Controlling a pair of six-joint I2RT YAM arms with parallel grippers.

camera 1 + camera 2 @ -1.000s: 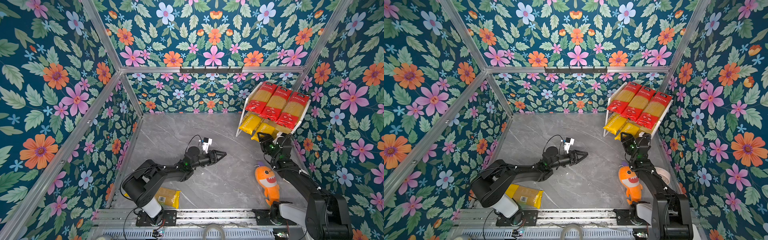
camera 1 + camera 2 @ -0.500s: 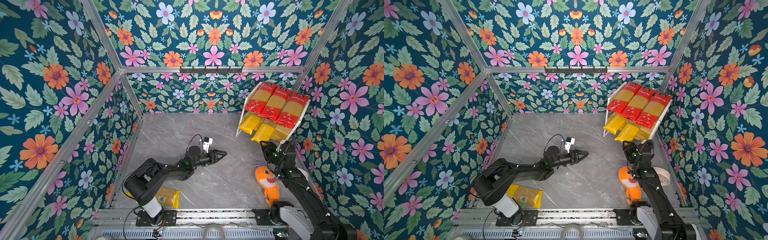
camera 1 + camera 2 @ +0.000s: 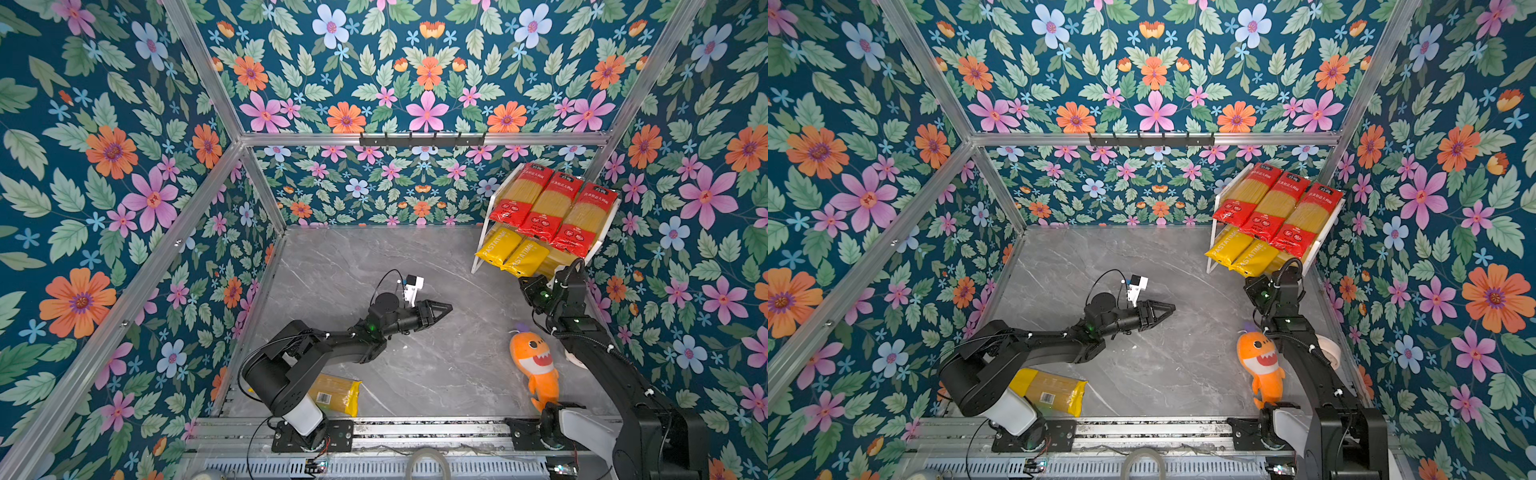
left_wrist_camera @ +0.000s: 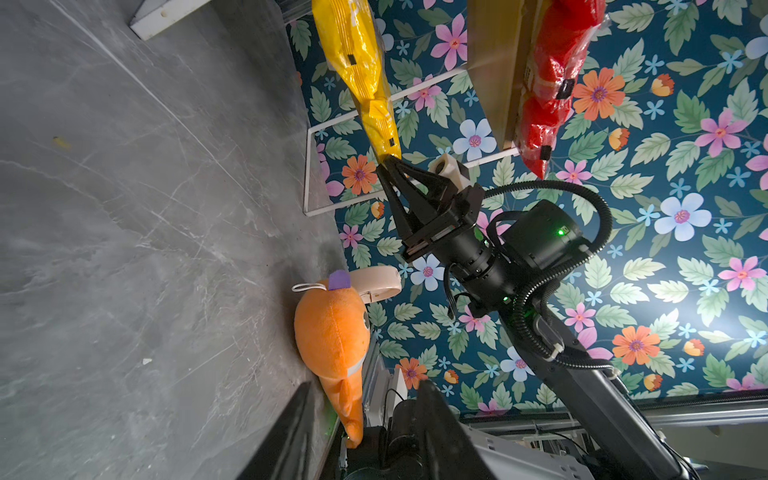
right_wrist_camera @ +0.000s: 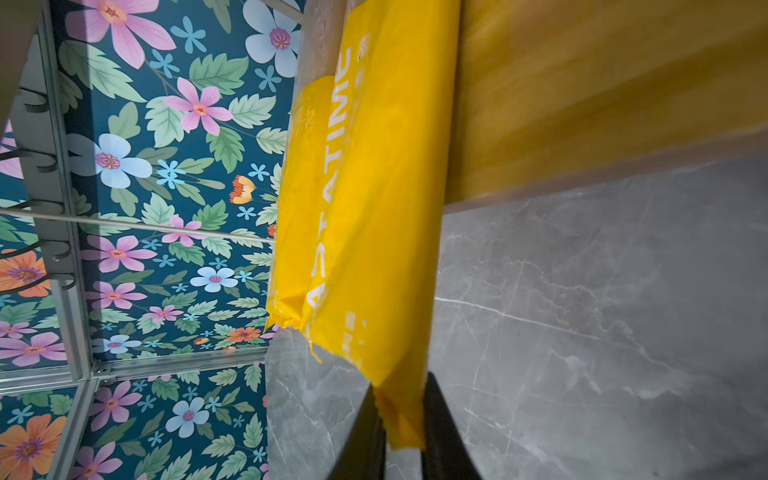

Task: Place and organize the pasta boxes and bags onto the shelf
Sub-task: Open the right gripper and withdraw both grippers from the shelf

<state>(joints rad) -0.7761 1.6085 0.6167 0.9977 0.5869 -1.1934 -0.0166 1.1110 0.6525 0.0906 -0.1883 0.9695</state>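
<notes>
**Left gripper** and its arm, which rises from the near edge of the grey marbled tabletop. We read its jaws as part-spread and empty, hovering over mid-table. Just beside the arm's base lies one loose yellow film spaghetti pack, flat on the table and not yet shelved.

Farther in, an orange plush shark lies by the right arm; it is not our concern.

Beyond it, the right gripper is pressed together on the crimped end flap of a yellow "PASTATIME" pack. This pack rests on the lower slanted light-wood board of the white-framed two-tier shelf, touching a second yellow pack. The low ends of both jut past the front of the frame. Farthest back, three red packs with clear windows fill the upper tier side by side.

**Handling, as we judge it.**
- The packs look moderately heavy for their width.
- The dry strands make them stiff lengthwise but brittle, and the film wrapping looks slick.
- The flap is thin and may slip or tear. It suits nudging or sliding the pack along the board, not lifting it.
- We would take the loose pack across its narrow width at mid-length, so that it hangs level.
</notes>
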